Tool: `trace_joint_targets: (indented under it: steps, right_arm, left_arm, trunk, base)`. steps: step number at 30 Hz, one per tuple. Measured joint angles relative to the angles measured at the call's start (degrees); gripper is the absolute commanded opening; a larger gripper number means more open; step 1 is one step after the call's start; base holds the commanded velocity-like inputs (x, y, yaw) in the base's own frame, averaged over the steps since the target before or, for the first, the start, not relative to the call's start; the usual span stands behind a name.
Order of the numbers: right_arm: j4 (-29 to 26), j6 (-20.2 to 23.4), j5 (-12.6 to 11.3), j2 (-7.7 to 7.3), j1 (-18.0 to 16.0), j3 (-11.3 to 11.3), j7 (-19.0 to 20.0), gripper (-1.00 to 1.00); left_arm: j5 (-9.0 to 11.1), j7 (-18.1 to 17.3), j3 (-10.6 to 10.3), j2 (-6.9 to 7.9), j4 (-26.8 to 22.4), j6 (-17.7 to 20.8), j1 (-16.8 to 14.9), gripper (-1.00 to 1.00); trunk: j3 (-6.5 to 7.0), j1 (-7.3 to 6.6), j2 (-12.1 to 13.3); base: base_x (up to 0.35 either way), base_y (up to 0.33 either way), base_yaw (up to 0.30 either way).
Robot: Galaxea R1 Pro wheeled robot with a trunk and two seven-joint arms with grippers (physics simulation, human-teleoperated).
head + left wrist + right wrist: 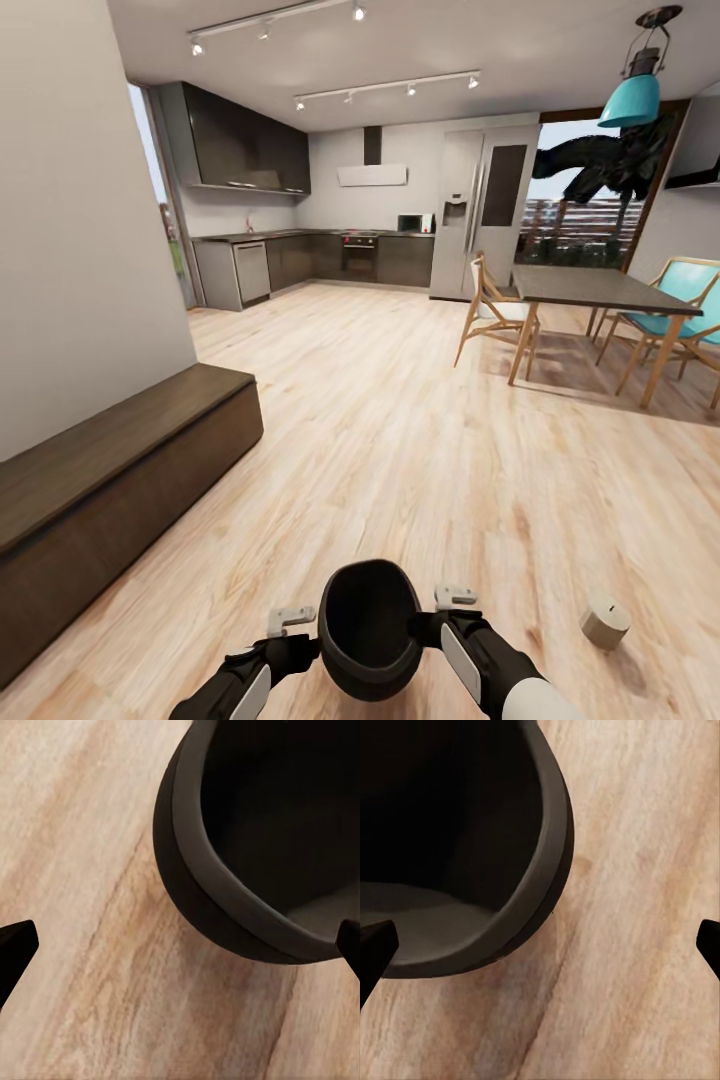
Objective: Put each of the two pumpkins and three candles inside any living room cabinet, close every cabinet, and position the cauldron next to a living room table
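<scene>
Cauldron sits bottom center between your 2 hands, left hand and right hand both spread; table lies upper right.

Black cauldron sits low centre, between both arms. Left tool and right tool flank its rim, one each side; finger state not readable from here. Long dark-brown cabinet runs along the left wall, front panels closed. Small beige candle lies on the wood floor, right of the cauldron. Dining table with chairs far right, well apart from the cauldron.
</scene>
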Motion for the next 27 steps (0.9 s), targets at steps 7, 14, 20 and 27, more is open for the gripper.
trace_joint_targets:
  steps: [7, 14, 20, 27]
  right_arm:
    - [0.0, 0.1, 0.1, 0.0, 0.0, 0.1, 0.0, 1.0]
    - [0.0, 0.1, 0.3, 0.07, 0.0, 0.3, 0.0, 1.0]
    - [0.0, -0.1, 1.2, 0.16, 0.1, 1.7, 0.1, 1.0]
    - [0.0, -0.1, 1.3, 0.18, 0.1, 3.2, 0.2, 1.0]
  left_arm:
    - [0.0, 0.0, 0.0, 0.0, 0.0, 0.0, 0.0, 1.0]
    - [0.0, 0.0, 0.0, -0.01, 0.0, 0.0, 0.0, 1.0]
    - [0.2, 0.6, 0.0, -0.51, 0.0, 0.0, 0.0, 1.0]
    - [0.9, 0.8, 0.1, -1.03, 0.0, 0.1, 0.0, 1.0]
  trunk:
    - [0.0, 0.01, 0.0]
    - [0.0, 0.01, 0.0]
    - [0.0, 0.01, 0.0]
    - [0.0, 0.01, 0.0]
  base:
    - [0.079, -0.003, 0.0]
    - [0.003, -0.117, 0.0]
    - [0.0, -0.012, 0.0]
    - [0.0, 0.0, 0.0]
